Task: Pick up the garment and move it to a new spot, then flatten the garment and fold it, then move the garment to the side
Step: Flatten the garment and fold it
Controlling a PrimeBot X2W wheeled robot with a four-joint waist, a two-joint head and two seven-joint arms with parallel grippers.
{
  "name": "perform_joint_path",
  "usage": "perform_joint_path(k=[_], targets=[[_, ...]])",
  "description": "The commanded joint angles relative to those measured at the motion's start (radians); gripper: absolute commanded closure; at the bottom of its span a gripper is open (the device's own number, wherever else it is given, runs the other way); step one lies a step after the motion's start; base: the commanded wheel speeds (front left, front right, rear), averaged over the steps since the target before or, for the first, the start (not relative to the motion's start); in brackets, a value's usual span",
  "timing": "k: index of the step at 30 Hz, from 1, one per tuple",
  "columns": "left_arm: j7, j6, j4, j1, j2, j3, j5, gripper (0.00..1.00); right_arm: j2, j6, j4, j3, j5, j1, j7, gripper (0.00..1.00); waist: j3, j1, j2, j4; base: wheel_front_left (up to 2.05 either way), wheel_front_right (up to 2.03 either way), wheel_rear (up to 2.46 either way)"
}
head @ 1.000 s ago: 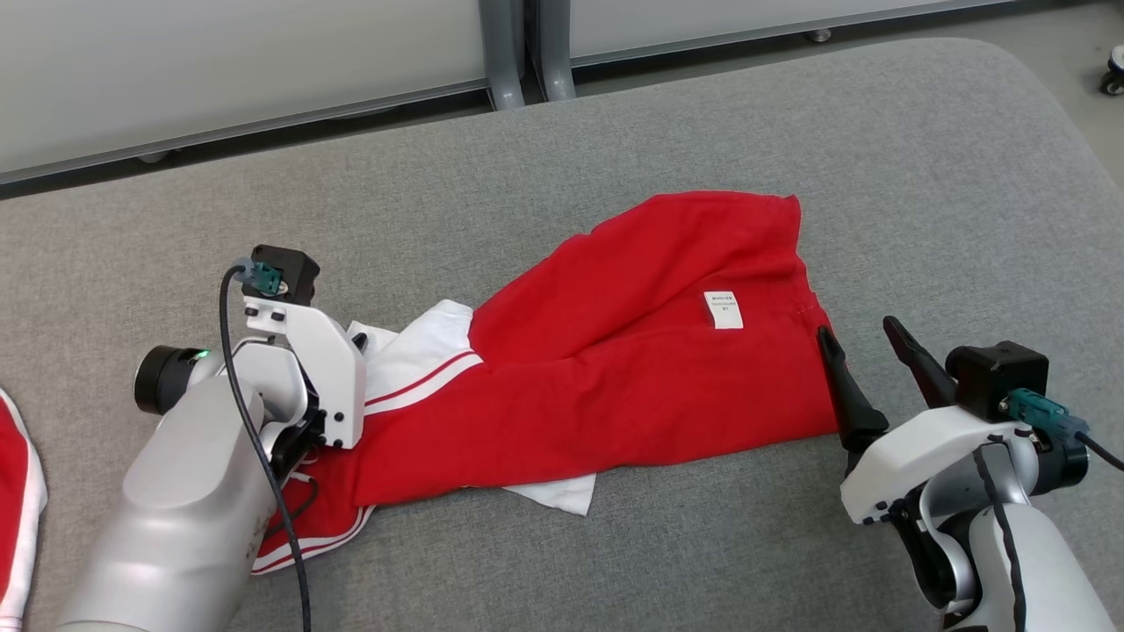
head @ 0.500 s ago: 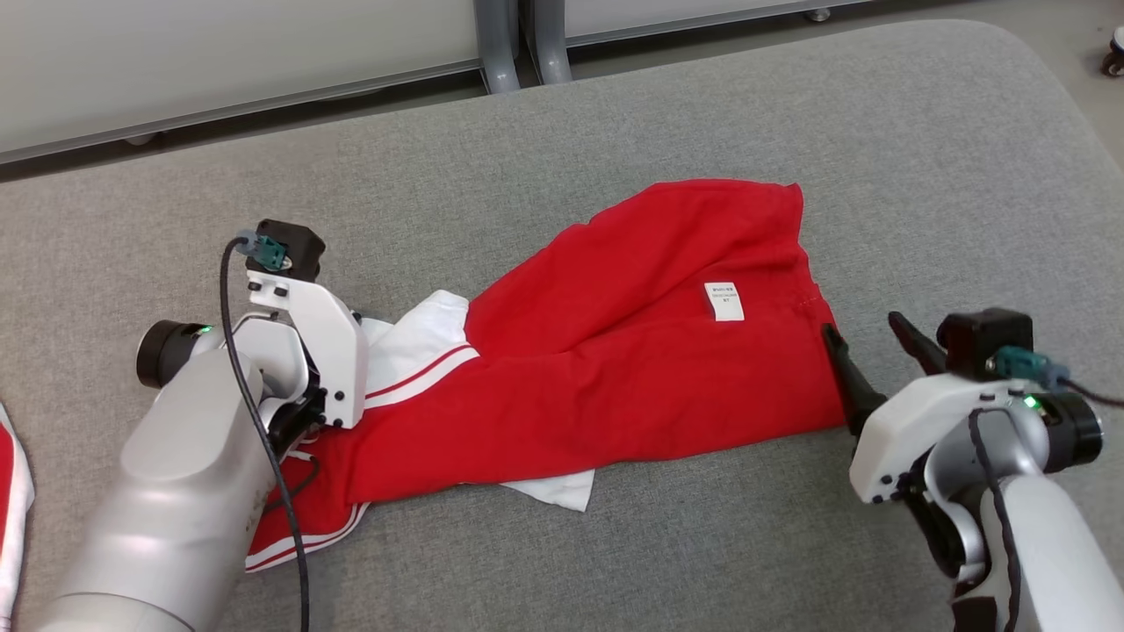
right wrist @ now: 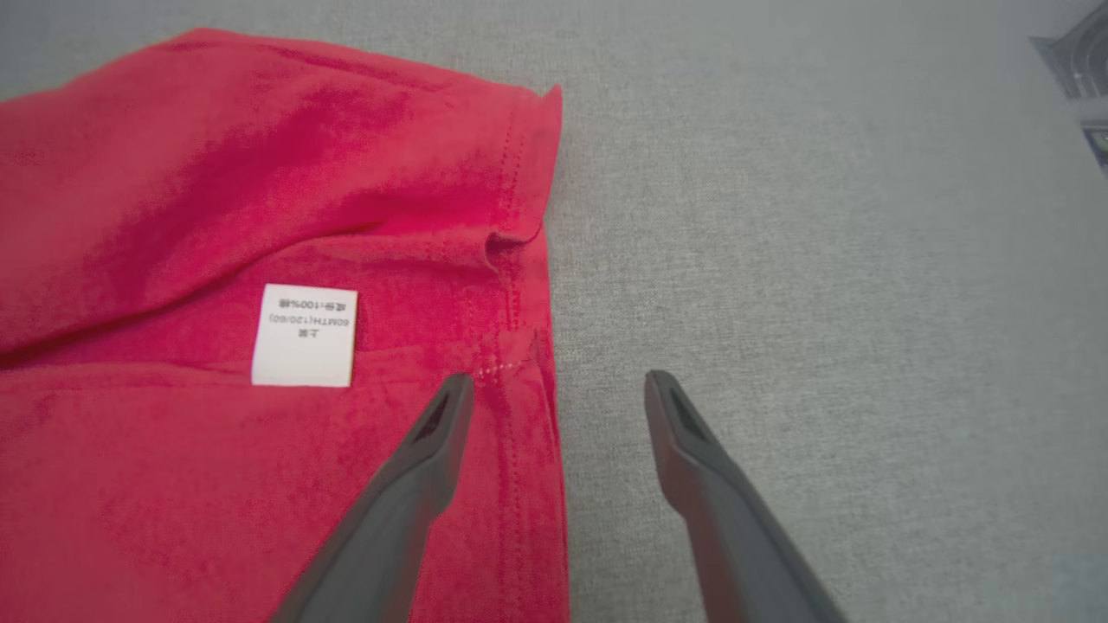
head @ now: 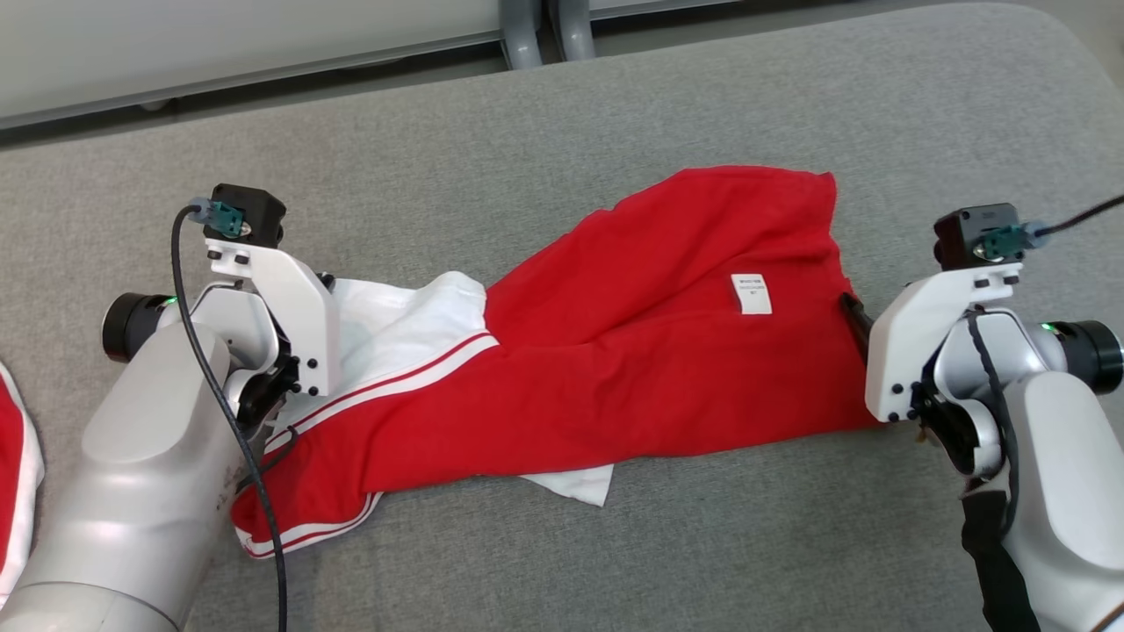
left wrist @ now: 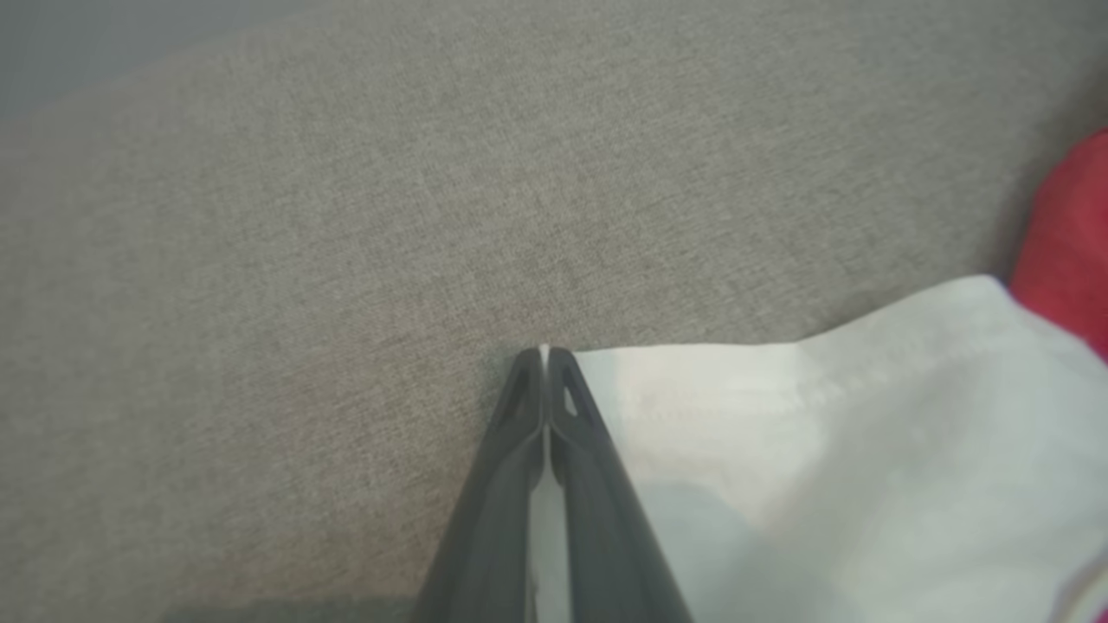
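I see the red-and-white garment (head: 615, 369) lying crumpled across the grey cushion (head: 702, 88), mid-frame. L gripper (left wrist: 545, 355) is pinched tight on its white corner. R gripper (right wrist: 561, 381) gapes wide, one finger over the red hem, other over bare cushion, near the care label (right wrist: 305, 335)

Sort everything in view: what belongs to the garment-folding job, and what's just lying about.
Job: red garment; left gripper, shut on its white edge; right gripper, open at its hem; grey surface under it.
Lying about: second red-and-white cloth at the left edge; grey posts behind.
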Motion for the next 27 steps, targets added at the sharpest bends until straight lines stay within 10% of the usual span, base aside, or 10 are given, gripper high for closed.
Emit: perform_joint_path(k=[1, 16, 18, 21, 27], targets=[[0.001, 0.004, -0.009, -0.013, 0.003, -0.001, -0.005, 1.00, -0.004, 0.000, 0.051, 0.002, 0.011, -0.032, -0.008, 0.00, 0.012, -0.0001, 0.0000, 0.013, 0.00, 0.00, 0.00], [-0.003, 0.013, -0.047, 0.001, 0.003, -0.003, -0.023, 1.00, -0.005, 0.000, 0.182, 0.039, 0.043, -0.099, -0.027, 0.02, 0.019, -0.0001, 0.0000, 0.033, 0.00, 0.00, 0.00], [-0.002, 0.014, -0.050, 0.003, 0.005, -0.004, -0.026, 1.00, -0.005, 0.000, 0.180, 0.041, 0.039, -0.099, -0.025, 0.08, 0.019, -0.0001, 0.0000, 0.033, 0.00, 0.00, 0.00], [-0.001, 0.017, -0.055, 0.005, 0.005, -0.007, -0.029, 1.00, -0.005, 0.000, 0.177, 0.040, 0.033, -0.098, -0.024, 0.53, 0.018, -0.0001, 0.0000, 0.033, 0.00, 0.00, 0.00], [0.002, 0.017, -0.060, 0.013, 0.005, -0.013, -0.033, 1.00, -0.005, 0.000, 0.176, 0.031, 0.029, -0.090, -0.022, 0.64, 0.017, -0.0001, 0.0000, 0.033, 0.00, 0.00, 0.00]])
